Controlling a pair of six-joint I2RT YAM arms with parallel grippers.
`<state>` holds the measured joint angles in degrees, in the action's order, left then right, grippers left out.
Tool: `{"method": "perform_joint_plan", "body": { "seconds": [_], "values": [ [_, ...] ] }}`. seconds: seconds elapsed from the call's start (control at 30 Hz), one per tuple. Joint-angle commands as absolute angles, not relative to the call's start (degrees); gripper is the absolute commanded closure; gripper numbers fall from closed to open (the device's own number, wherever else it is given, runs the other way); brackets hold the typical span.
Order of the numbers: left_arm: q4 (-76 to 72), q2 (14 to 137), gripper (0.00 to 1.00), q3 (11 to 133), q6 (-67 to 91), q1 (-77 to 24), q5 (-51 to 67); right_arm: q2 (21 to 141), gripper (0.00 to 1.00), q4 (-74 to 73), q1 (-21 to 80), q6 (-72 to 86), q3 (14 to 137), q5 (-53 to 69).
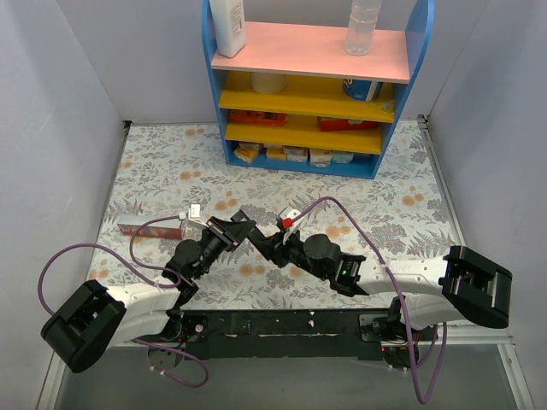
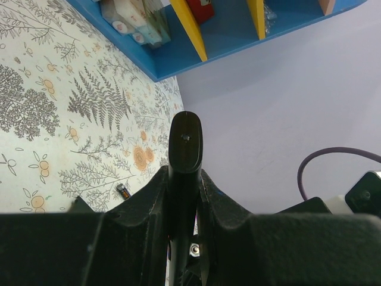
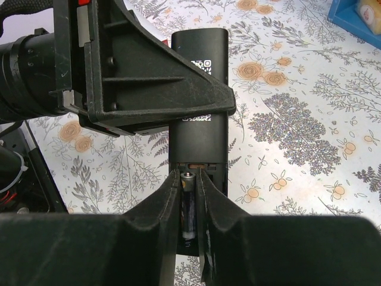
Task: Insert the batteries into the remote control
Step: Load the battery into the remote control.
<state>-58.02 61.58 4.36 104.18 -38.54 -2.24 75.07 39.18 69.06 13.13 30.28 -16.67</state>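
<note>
My left gripper (image 2: 184,179) is shut on the black remote control (image 2: 185,149), which shows edge-on and sticks out past the fingertips. In the right wrist view the remote (image 3: 199,77) lies flat with its back up and its battery bay open at the near end. My right gripper (image 3: 189,179) is shut on a dark battery (image 3: 188,205) and holds it lengthwise in the open bay. The left gripper's body (image 3: 149,89) crosses over the remote there. A second battery (image 2: 123,190) lies on the floral cloth. In the top view the two grippers, left (image 1: 242,224) and right (image 1: 267,246), meet at table centre.
A blue shelf unit (image 1: 312,85) with pink and yellow boards stands at the back, holding bottles and small boxes. A long red-and-white box lies at the left, a small white piece (image 1: 195,210) beside it. Grey walls close in both sides.
</note>
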Motion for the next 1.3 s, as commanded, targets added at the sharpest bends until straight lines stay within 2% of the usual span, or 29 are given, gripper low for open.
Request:
{"method": "perform_joint_plan", "body": {
  "seconds": [0.0,0.27,0.83,1.27],
  "values": [
    [-59.15,58.62,1.00,6.94,109.60,-40.60,0.70,75.85,0.77,38.67,67.85,11.69,31.99,-18.81],
    [-58.54,58.62,1.00,7.56,110.39,-40.52,-1.05,75.76,0.74,38.76,67.85,11.78,31.90,-18.81],
    [-58.80,59.85,1.00,7.56,109.51,-40.52,-0.09,73.74,0.56,37.27,67.85,9.41,33.75,-18.19],
    [-58.45,60.73,1.00,7.56,108.90,-40.52,1.41,70.75,0.54,35.25,67.85,7.56,34.45,-18.37]
  ]
}}
